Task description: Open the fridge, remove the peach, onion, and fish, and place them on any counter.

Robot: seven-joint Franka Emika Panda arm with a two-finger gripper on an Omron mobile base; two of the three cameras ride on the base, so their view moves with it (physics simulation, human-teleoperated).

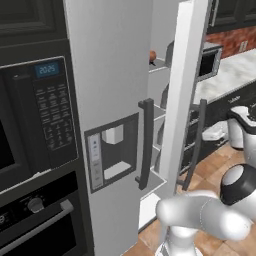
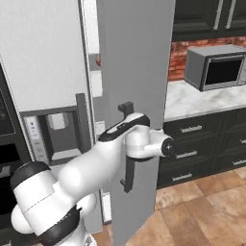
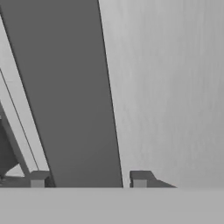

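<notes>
The fridge [image 1: 112, 100] is seen with its right door [image 2: 134, 96] swung partly open and its left door, carrying the dispenser recess [image 1: 112, 150], closed. In the left base view grey shelves [image 1: 159, 66] are visible through the gap between the doors, and a small orange-red round item [image 1: 153, 55] sits on an upper shelf; it cannot be told which food it is. The fish is hidden from these angles.

In the right base view the arm [image 2: 86, 168] is stretched forward to the open door, with the wrist pressed up against the dark vertical handle [image 2: 128, 144] at roughly its mid height. In the hand view the jaws [image 3: 89, 178] are spread, one fingertip [image 3: 38, 178] on each side of the broad dark handle bar [image 3: 70, 96], which runs between them against the brushed metal door face. Whether the pads actually touch the bar cannot be told.

The table [image 2: 202, 98], a marbled slab over black cabinets with silver drawer handles [image 2: 191, 129], is seen to the right of the fridge, with a grey microwave [image 2: 216, 67] standing on it before a brick wall. A black built-in oven [image 1: 35, 115] with a control panel is set just left of the fridge in the left base view. The floor [image 2: 202, 211] is brown tile
</notes>
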